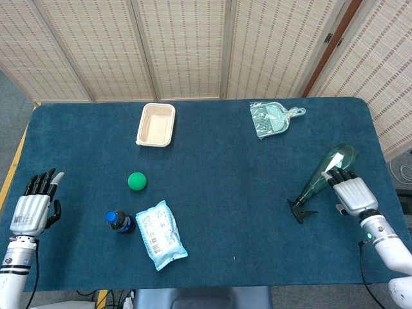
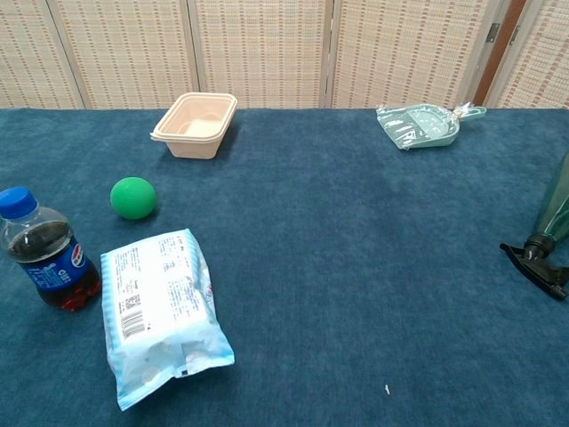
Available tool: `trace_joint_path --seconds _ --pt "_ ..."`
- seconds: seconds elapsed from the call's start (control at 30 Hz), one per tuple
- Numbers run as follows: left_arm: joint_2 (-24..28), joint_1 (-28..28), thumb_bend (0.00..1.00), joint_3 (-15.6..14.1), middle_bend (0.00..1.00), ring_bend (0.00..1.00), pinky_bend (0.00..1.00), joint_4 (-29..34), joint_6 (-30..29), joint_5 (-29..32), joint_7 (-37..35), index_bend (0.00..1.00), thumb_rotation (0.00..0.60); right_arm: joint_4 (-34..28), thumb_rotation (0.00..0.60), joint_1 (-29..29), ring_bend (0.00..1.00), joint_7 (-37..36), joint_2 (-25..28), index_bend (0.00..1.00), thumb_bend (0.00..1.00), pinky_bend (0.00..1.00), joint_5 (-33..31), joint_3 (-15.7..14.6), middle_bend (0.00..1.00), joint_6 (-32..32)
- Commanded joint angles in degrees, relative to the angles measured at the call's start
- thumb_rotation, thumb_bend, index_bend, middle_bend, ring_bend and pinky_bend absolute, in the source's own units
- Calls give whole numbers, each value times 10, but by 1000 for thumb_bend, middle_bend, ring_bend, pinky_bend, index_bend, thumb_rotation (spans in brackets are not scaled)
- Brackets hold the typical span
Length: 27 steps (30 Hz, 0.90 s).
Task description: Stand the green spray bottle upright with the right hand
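The green spray bottle [image 1: 325, 174] lies on its side near the table's right edge, with its black trigger head [image 1: 299, 210] pointing toward the near left. The chest view shows only its neck and head [image 2: 544, 258] at the right border. My right hand [image 1: 351, 192] lies just right of the bottle, back up. Its dark fingers [image 1: 339, 175] reach up against the bottle's body and do not wrap around it. My left hand [image 1: 32, 209] hovers over the table's near left edge, fingers apart and holding nothing. Neither hand shows in the chest view.
A beige tray [image 1: 156, 124] and a bagged green dustpan [image 1: 271, 118] sit at the back. A green ball [image 1: 136, 181], a cola bottle [image 1: 120, 221] and a blue-white snack pack [image 1: 161, 234] lie at the near left. The table's right edge [image 1: 380, 151] runs close to the spray bottle.
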<state>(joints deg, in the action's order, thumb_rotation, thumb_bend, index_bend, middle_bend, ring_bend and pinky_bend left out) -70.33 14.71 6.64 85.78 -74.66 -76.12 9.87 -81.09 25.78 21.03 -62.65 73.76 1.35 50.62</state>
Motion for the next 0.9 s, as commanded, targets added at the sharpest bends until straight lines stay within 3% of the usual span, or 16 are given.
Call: trace_joint_path --seconds 0.03,0.9 --pt "-1 -1 696 0 0 0 0 -3 -2 0 -3 0 600 5 600 5 76 -5 -1 0 216 166 0 0 126 -7" --pt "-17 -10 696 -5 0 0 0 -54 -8 -4 -46 0 600 74 600 81 76 -24 -46 0 216 166 -16 1 128 -107"
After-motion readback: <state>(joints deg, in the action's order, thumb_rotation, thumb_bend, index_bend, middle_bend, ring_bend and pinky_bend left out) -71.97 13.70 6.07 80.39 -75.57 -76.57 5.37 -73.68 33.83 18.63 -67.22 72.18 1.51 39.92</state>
